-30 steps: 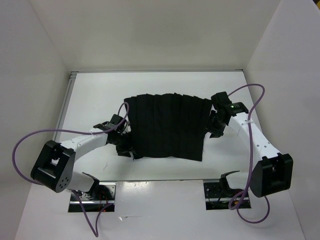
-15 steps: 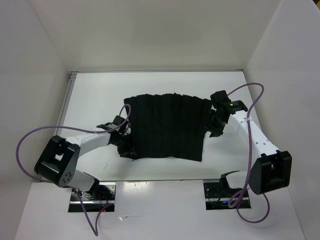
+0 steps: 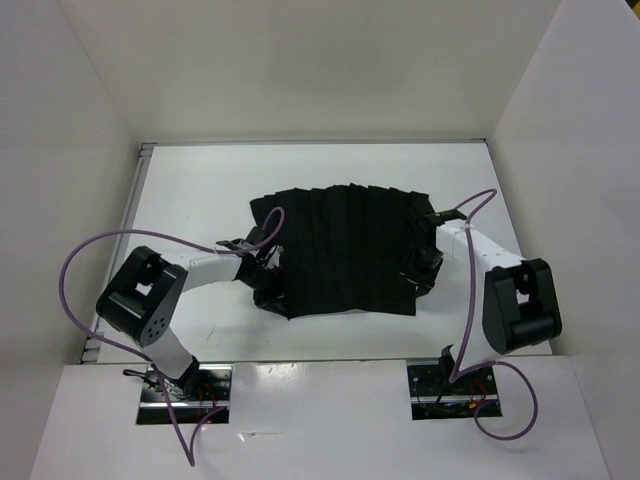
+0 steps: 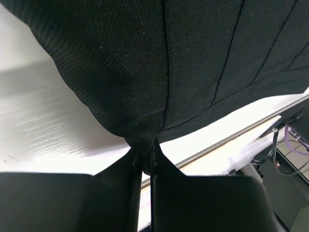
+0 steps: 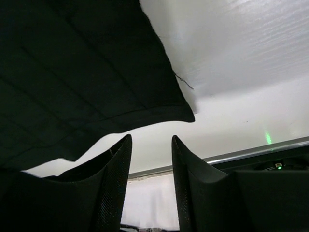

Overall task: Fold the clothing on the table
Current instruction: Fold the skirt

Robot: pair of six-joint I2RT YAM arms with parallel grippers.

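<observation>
Operator: Clothing first. Where does it lie?

Spotter: The black pleated clothing (image 3: 340, 255) lies spread at the middle of your white table (image 3: 190, 190). Its ridges run from 12 o'clock to 6 o'clock. The far edge is a little ragged and the near edge runs fairly straight.

Operator: And on my left?

Spotter: Your left pincer (image 3: 268, 290) sits at the garment's 8 o'clock corner. In the left wrist view its fingers (image 4: 113, 193) are drawn together with a bunched bit of the hem nipped between the tips, so it is clamped on the clothing. The cloth fans out from that pinch toward 12 o'clock, and bare tabletop shows beside it at 9 o'clock. A purple cable (image 3: 95, 255) loops out from that arm toward 9 o'clock.

Operator: The right?

Spotter: Your right pincer (image 3: 420, 268) is at the garment's 4 o'clock edge, just beside the cloth. In the right wrist view its fingers (image 5: 108, 183) stand apart, with plain table showing in the gap. A corner of the cloth lies just past the tips, from 12 o'clock round to 10 o'clock, outside that gap. A second purple cable (image 3: 470, 215) arcs from that arm toward 3 o'clock.
</observation>
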